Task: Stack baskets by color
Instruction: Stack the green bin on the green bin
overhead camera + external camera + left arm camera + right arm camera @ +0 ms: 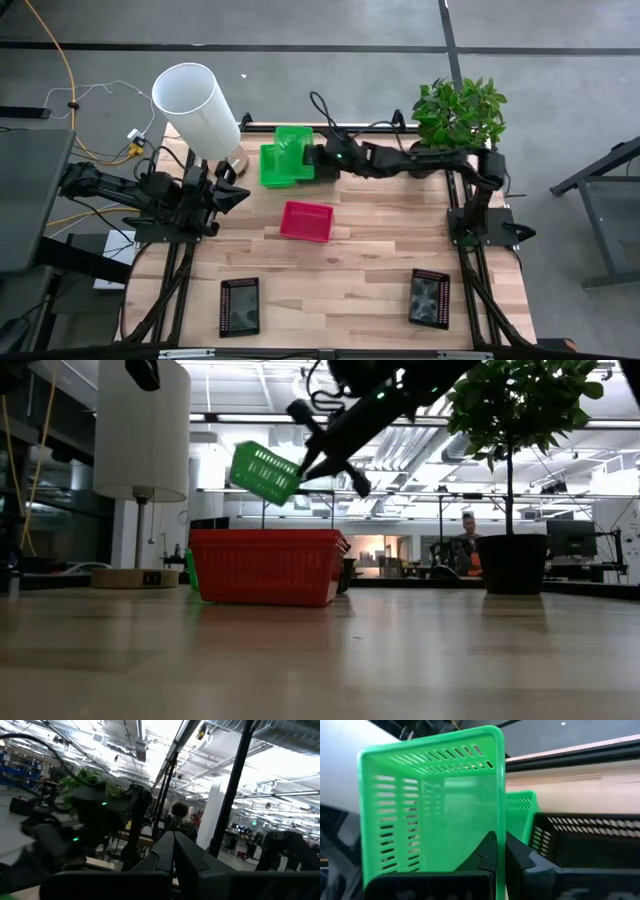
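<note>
Hanging tilted in mid-air: green basket (264, 471), upper centre of high view, rim pinched by right gripper (312, 158), jaws closed on it. Directly below, more green baskets (272, 166); magenta basket (306, 220) mid-table. Left gripper (238, 196) closed, empty, frame left.

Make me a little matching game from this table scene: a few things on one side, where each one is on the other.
Things:
1. green basket
2. pink basket
3. black baskets
4. left gripper

Places:
A. near edge of the table, lying apart
B. waiting shut beside the white cylinder
C. middle of the table
D. lifted, tilted, pinched by the right gripper above another green one at the far edge

Pairs: 1-D, 2-C, 3-A, 4-B
</note>
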